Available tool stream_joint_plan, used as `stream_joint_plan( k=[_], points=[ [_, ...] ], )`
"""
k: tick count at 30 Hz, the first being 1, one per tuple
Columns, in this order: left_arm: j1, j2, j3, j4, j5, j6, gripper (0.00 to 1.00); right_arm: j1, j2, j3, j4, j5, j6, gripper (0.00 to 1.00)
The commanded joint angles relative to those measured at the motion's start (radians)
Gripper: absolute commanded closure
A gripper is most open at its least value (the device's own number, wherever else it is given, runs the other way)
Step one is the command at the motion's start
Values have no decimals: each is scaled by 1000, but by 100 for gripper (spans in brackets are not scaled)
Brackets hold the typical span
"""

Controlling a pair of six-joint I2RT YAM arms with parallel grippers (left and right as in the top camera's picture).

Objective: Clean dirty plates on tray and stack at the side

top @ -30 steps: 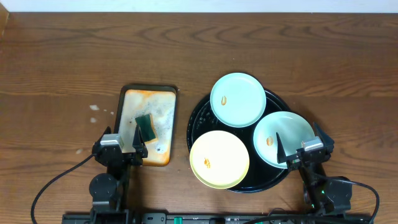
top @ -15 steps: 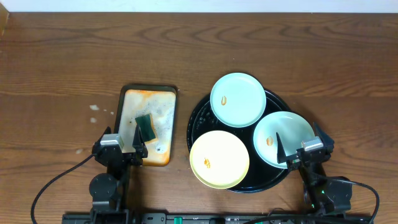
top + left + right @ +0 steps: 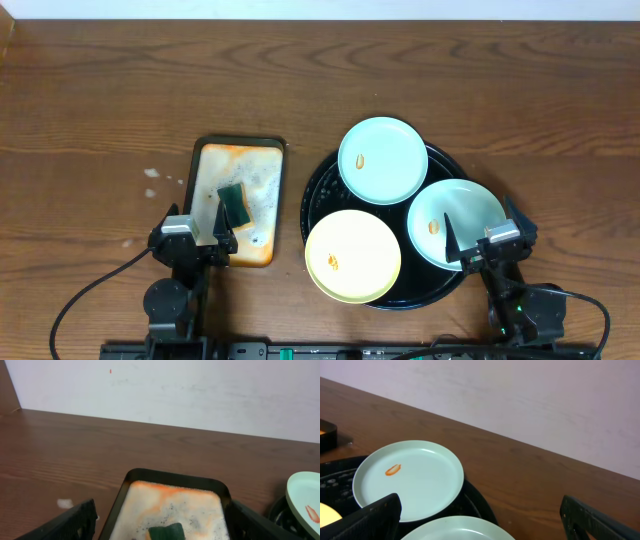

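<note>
On the tray [image 3: 314,196] lie three plates [image 3: 382,160]; left tool [image 3: 196,224] and right tool [image 3: 481,232] gape empty

Setting: robot lab bench w/ staged dish-washing setup, not a real kitchen. Evidence: left arm [image 3: 172,296] + right arm [image 3: 522,308] mounted at bottom edge of overhead view, cable [image 3: 84,292] looping lower left. Bare wood-grain table [image 3: 400,70]; plain white wall [image 3: 200,390] across top of both wrist views. Props: plates [image 3: 382,160] on black tray [image 3: 315,195] centre-right, stained small tray [image 3: 240,145] w/ sponge [image 3: 234,204] centre-left.
</note>
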Motion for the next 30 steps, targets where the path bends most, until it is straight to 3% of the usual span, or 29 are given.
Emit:
stream_joint_plan(
  k=[1, 26, 30],
  points=[
    [7, -10, -7, -47, -1, 6, 17, 3, -4, -4, 0, -2, -10, 1],
    [7, -10, -7, -46, -1, 32, 17, 3, -4, -3, 5, -2, -10, 1],
    [7, -10, -7, -47, 0, 32, 17, 3, -4, -3, 33, -75, -10, 1]
  ],
)
